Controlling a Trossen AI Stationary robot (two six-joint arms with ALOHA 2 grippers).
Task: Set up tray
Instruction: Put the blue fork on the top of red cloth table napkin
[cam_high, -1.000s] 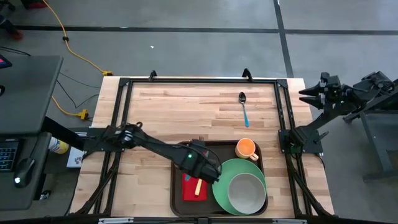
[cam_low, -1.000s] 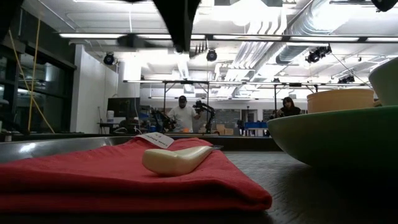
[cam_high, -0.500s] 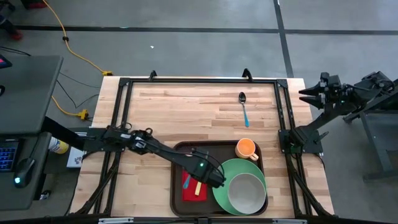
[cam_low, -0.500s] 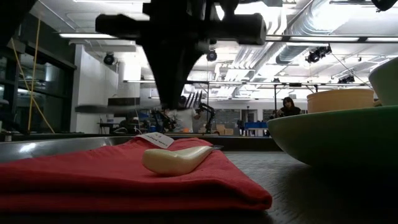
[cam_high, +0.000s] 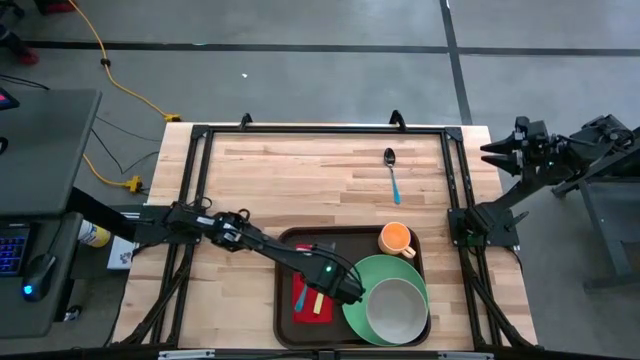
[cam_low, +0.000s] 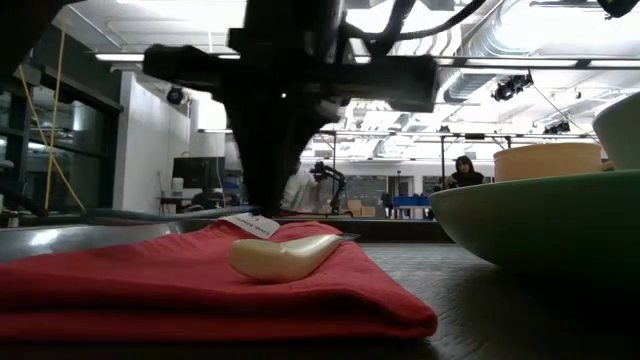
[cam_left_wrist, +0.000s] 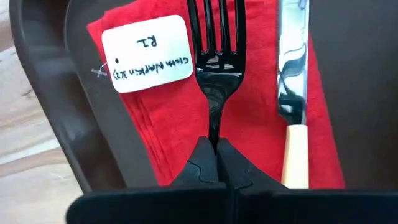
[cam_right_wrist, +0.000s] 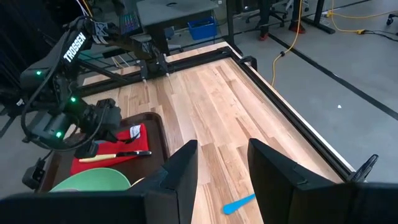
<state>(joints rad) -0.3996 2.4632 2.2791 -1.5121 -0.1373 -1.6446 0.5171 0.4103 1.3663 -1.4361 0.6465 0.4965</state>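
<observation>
At the desk's near edge, right of its middle, the tray (cam_high: 288, 300) carries a red napkin (cam_left_wrist: 249, 93) with a knife (cam_left_wrist: 292, 81). The left hand (cam_left_wrist: 219, 163), pinched on a black fork (cam_left_wrist: 217, 56), should lay it flat, parallel beside the knife, then release. The right hand (cam_right_wrist: 221, 165), fingers apart, waits beyond the desk's right edge.

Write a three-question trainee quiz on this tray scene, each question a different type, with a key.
1. True or false: the left end effector is shut on the black fork over the red napkin.
2. Multiple choice: the blue-handled spoon lies (A) on the tray, (B) on the bare wooden table, (C) in the bowl.
3. Fill in: the knife beside the fork has a ____ handle.

Key
1. True.
2. B.
3. Cream. It lies on the napkin, next to the fork. The right end effector waits open at the table's right edge.
</observation>
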